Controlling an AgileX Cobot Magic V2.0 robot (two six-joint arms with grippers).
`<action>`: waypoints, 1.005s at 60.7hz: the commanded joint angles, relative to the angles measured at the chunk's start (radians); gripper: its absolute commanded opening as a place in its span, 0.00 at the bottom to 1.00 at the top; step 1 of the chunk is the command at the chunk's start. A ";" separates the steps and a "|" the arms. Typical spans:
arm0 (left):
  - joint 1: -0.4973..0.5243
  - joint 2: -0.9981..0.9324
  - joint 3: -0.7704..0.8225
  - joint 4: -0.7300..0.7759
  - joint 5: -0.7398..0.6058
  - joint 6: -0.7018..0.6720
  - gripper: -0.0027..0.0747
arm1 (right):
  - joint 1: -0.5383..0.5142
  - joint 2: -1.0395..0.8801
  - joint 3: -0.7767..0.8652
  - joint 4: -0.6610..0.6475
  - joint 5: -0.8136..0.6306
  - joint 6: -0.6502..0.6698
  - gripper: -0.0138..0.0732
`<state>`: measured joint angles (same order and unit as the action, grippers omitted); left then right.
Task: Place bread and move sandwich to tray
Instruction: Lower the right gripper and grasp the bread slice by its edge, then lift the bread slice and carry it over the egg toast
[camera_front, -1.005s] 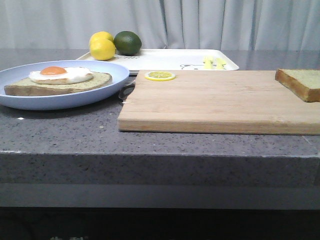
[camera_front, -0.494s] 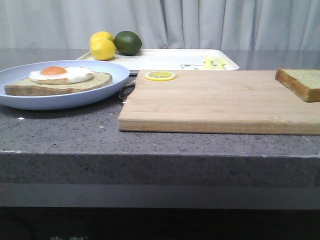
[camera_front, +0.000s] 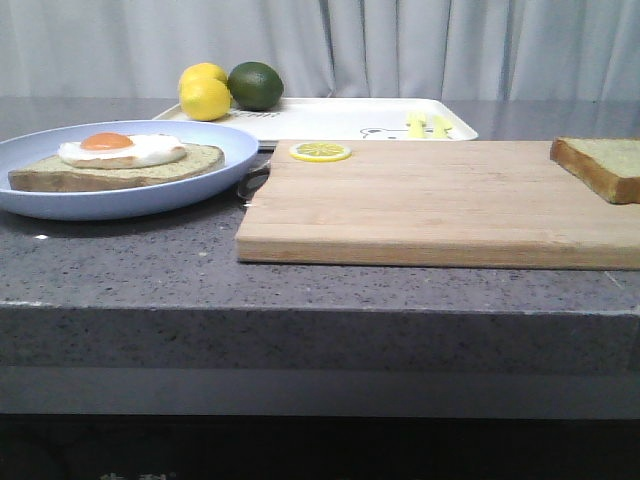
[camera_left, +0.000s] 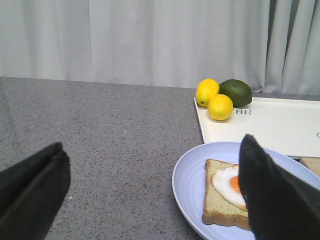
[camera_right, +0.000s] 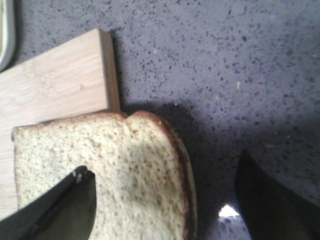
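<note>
The bread (camera_right: 105, 175) is seen directly under the right fingers (camera_right: 165, 200), which are spread wide apart and released: 1 dark finger overlaps the crumb, while the other hangs past the curved crust, over the grey worktop (camera_right: 225, 75). The slice lies on the end of the wooden cutting board (camera_right: 55, 85), its crusted edge reaching out past the board's corner. The right wrist is pointed steeply down at the slice. The left fingers (camera_left: 155, 200) are likewise held open and empty, with much bare worktop between them; the sandwich (camera_left: 225, 197) on the pale blue plate (camera_left: 187, 182) lies just inside 1 finger, partly covered by it. The left wrist is aimed nearly level across the worktop. Beyond the plate, the white tray (camera_left: 270, 125) is seen with 2 lemons (camera_left: 214, 99) and a dark green avocado (camera_left: 236, 92) at its corner. In the front view neither arm is visible, and a lemon slice (camera_front: 320, 151) rests on the board's far edge.
</note>
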<state>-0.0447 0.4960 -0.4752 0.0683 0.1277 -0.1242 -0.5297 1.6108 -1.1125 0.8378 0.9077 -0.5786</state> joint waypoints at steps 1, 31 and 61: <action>-0.006 0.012 -0.036 -0.007 -0.090 -0.010 0.89 | -0.011 0.003 -0.033 0.120 0.053 -0.068 0.83; -0.006 0.012 -0.036 -0.007 -0.090 -0.010 0.89 | -0.010 -0.026 -0.033 0.196 0.145 -0.076 0.02; -0.006 0.012 -0.036 -0.007 -0.090 -0.010 0.89 | 0.299 -0.162 -0.034 0.756 0.137 -0.077 0.02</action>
<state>-0.0447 0.4960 -0.4752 0.0683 0.1217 -0.1242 -0.3269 1.4887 -1.1159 1.4141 1.0601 -0.6415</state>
